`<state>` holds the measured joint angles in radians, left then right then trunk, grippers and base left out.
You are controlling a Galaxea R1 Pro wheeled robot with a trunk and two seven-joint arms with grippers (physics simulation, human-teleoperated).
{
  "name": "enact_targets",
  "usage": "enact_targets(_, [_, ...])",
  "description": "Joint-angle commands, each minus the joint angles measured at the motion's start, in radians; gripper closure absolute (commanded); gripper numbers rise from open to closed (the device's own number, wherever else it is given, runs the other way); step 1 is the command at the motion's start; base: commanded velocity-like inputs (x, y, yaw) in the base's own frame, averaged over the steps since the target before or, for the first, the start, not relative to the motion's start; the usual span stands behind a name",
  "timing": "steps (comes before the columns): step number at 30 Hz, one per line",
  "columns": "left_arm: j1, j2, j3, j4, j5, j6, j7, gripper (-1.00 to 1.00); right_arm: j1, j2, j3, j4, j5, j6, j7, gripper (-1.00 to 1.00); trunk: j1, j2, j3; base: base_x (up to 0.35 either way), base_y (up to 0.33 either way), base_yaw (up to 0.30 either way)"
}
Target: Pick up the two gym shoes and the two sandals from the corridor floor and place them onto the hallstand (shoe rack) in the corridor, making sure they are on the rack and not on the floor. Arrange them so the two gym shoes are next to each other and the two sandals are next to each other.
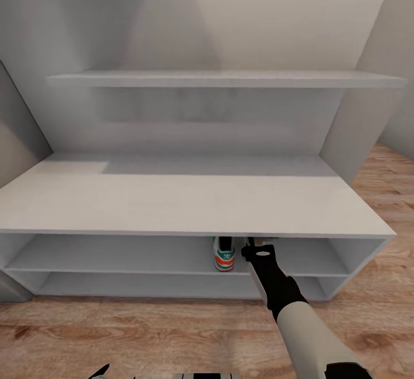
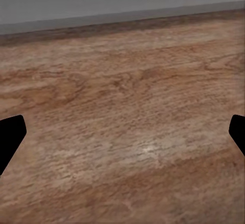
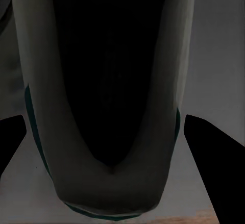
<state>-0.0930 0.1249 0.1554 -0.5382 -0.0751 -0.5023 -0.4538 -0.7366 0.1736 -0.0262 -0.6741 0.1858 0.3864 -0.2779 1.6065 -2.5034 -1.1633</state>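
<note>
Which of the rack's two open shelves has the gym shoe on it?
The upper shelf, right under the bench top: the gym shoe stands there, heel outward. The lower one looks bare.

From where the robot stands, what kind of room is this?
Most likely a home hallway or entry corridor. A pale grey hallstand with a bench top, open shoe shelves below and a wall shelf above stands against the wall, a gym shoe sits on its upper shoe shelf, and the floor is wood-grain plank.

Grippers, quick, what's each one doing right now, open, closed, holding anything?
Left gripper: open, empty, over the corridor floor.
Right gripper: fingers spread either side of a gym shoe on the hallstand; actual grip cannot be told.
</note>
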Motion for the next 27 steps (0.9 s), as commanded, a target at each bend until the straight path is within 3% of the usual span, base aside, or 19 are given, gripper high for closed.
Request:
enact_targets(1, [-0.001,-0.001,0.007,0.0,-0.008,-0.004,-0.006,-1.0,0.0,0.001,-0.004,0.024,0.012,0.008,0.001,1.0,0.0,0.0,-0.001,0.065,0.0,0.0])
enact_targets(5, [-0.001,-0.001,0.007,0.0,-0.008,-0.004,-0.006,-1.0,0.0,0.001,-0.004,0.024,0.012,0.008,0.001,1.0,0.0,0.0,-0.001,0.025,0.0,0.0])
enact_targets(6, [-0.001,-0.001,0.007,0.0,-0.008,-0.004,-0.006,-1.0,0.0,0.001,-0.004,0.024,0.012,0.008,0.001,-1.0,0.0,0.0,-0.001,0.009,0.0,0.0])
enact_targets(15, [-0.001,0.001,0.007,0.0,-0.007,-0.005,-0.006,-1.0,0.0,0.001,-0.004,0.022,0.012,0.009,0.001,-1.0,0.0,0.0,-0.001,-0.007,0.0,0.0])
enact_targets(27, [-0.001,0.002,0.007,0.0,-0.006,-0.006,-0.006,-1.0,0.0,0.001,-0.003,0.023,0.012,0.009,0.002,-1.0,0.0,0.0,-0.001,-0.311,0.0,0.0])
